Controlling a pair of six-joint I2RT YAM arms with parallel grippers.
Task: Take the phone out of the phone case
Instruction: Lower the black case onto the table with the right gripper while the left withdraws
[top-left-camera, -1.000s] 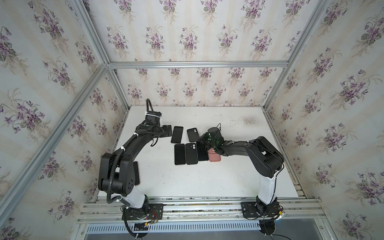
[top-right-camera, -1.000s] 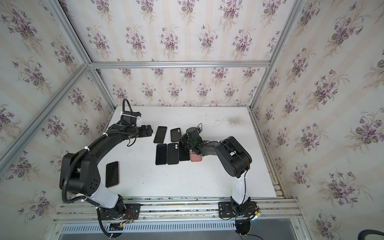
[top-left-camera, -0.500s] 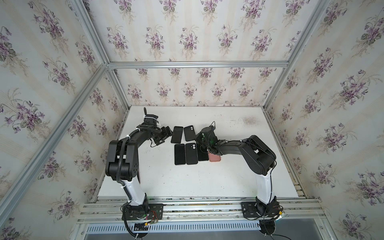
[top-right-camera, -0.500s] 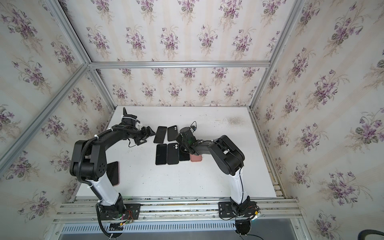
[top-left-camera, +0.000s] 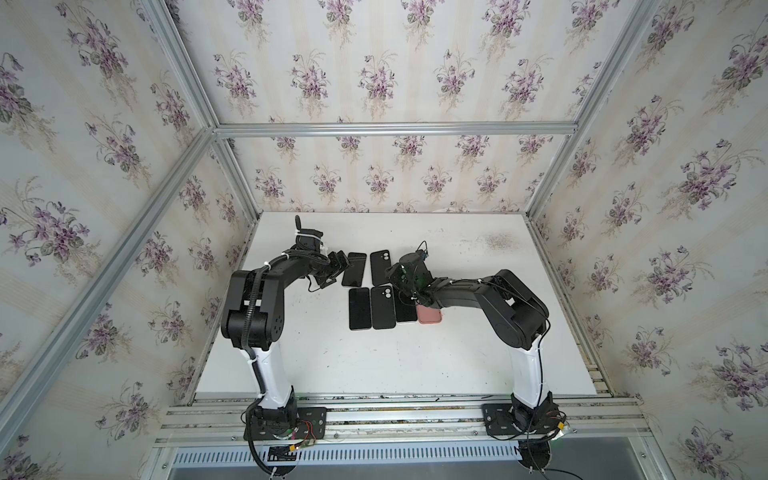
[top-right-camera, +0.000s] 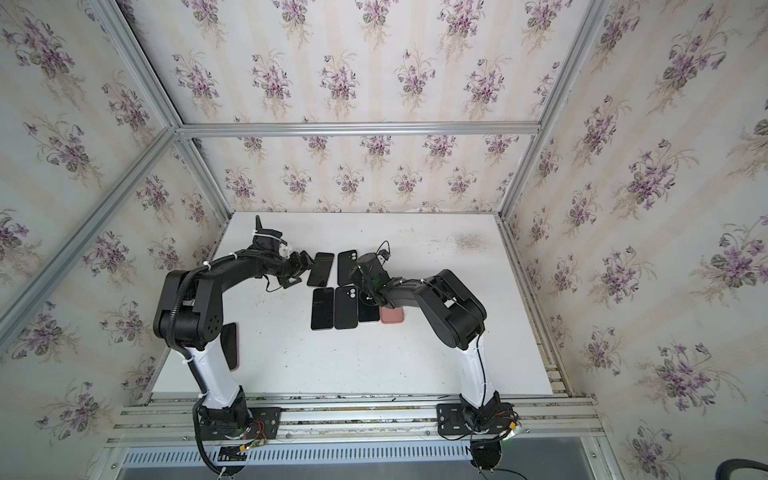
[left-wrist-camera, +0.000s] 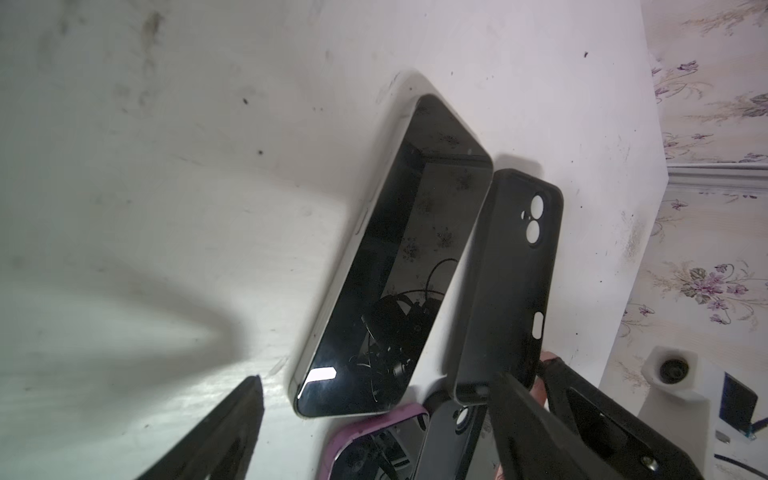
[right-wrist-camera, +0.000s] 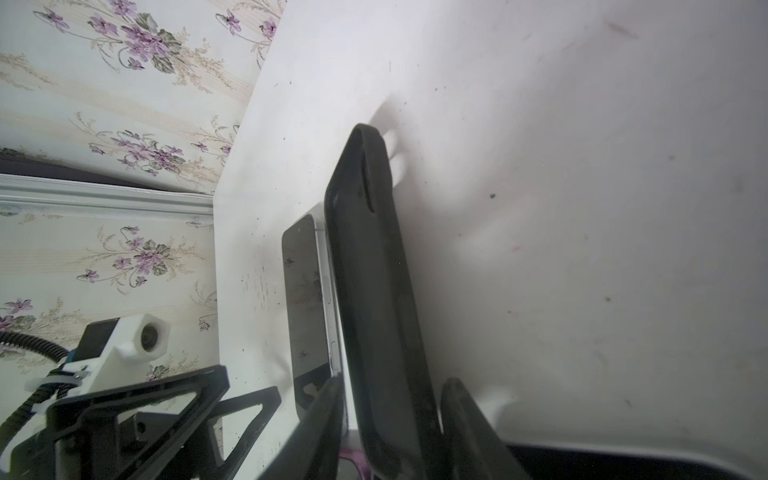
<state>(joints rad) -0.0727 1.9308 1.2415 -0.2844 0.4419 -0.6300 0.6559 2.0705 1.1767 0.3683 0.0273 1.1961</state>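
The white tabletop carries, in a top view, the phone, flat just beside the black case. Left wrist view: the left claw stands wide open at the phone's end, holding nothing. Right wrist view: the right claw, partly open, straddles the tilted case. I cannot tell if it grips the case.

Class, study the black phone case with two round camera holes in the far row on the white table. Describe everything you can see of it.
The black phone case is matte and soft-looking, with rounded corners, two round camera holes and a small side slot. The white table shows through the holes, so it looks empty. It sits close beside a bare dark-screened phone, its near end between the right gripper's fingers; whether they clamp it is unclear.
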